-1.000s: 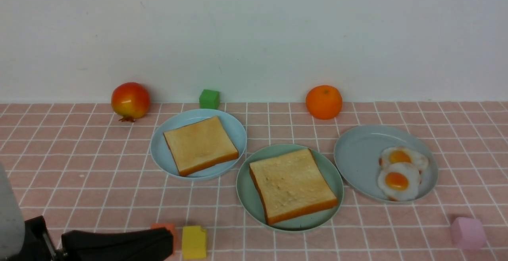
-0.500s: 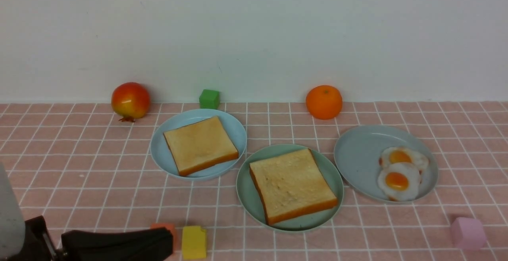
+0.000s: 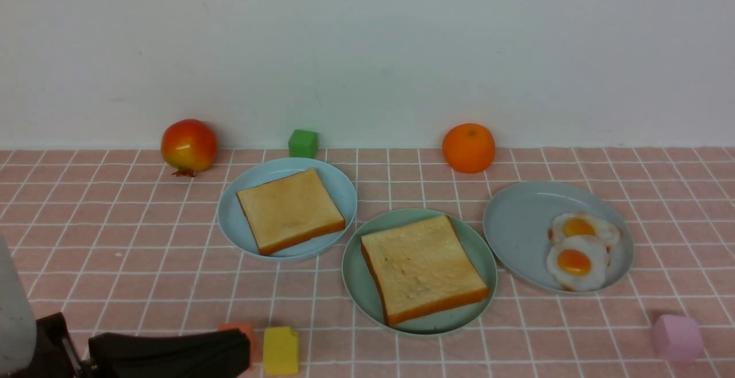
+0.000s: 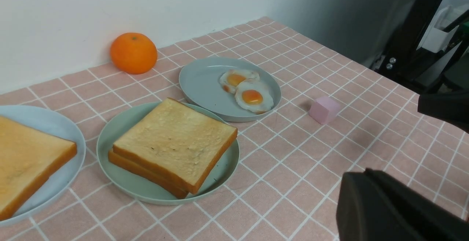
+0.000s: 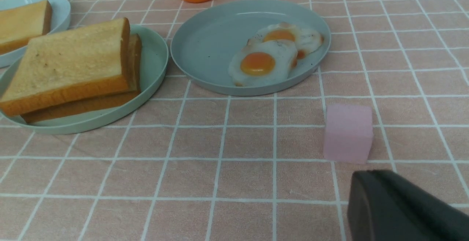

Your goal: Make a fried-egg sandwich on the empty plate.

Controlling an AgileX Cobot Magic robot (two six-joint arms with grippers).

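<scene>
wall (image 3: 367,50): plain white | tablecloth (image 3: 115,240): pink, white grid | light: even

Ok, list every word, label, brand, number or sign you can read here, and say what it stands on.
None: no view shows readable text.
The toast, fried eggs, plates, orange, pomegranate and coloured blocks are all plain.
The white bin past the table's edge shows no legible marking.

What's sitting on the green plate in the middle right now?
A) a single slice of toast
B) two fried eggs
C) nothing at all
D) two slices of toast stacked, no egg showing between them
D: on the green plate, both wrist views show a second toast slice under the top toast slice, with no egg visible between; both fried eggs lie on the grey plate.
</scene>
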